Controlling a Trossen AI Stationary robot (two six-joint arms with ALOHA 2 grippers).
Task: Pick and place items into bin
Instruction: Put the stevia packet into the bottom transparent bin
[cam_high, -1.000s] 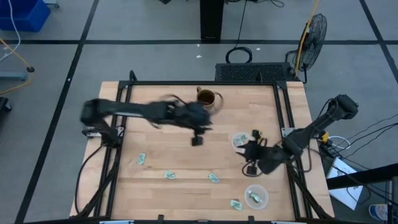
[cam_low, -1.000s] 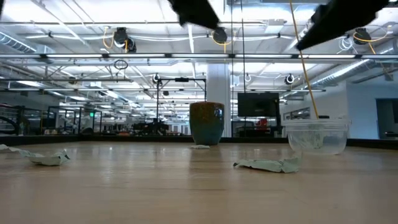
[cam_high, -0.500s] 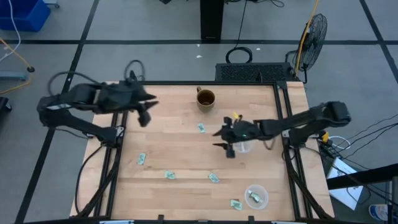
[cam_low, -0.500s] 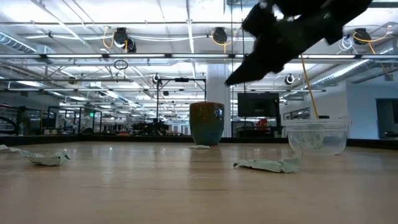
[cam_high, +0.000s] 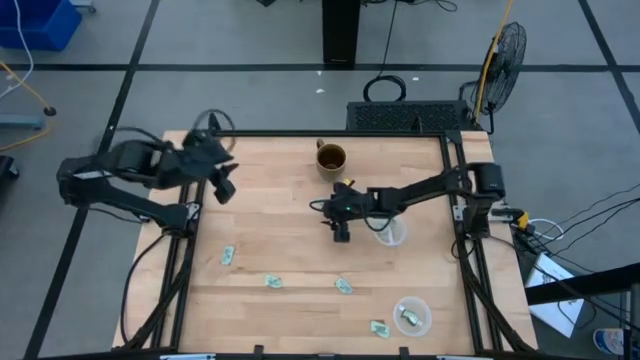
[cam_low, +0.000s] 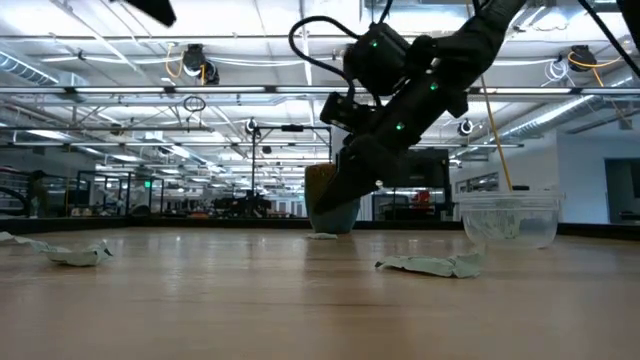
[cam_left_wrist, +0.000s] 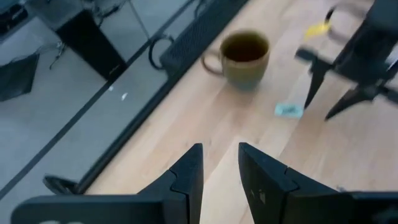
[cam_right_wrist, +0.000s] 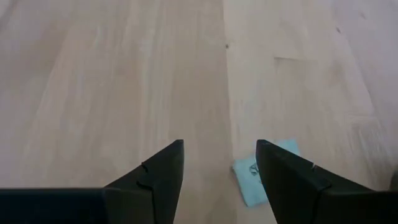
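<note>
The right gripper (cam_high: 338, 226) hung mid-frame in the high view, jaws apart over a teal wrapped piece (cam_right_wrist: 266, 178) lying just below the brown mug (cam_high: 331, 158). The left gripper (cam_high: 222, 187), jaws slightly apart, waited at upper left. Other wrapped pieces (cam_high: 271, 282) lay along the table's (cam_high: 270, 230) lower part.

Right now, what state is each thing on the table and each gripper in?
Right gripper: open, empty, above a pale teal wrapped piece.
Left gripper: open, empty, at the far left edge.
Brown ceramic mug: upright.
Two clear plastic cups: upright, the near one holds a piece.
</note>
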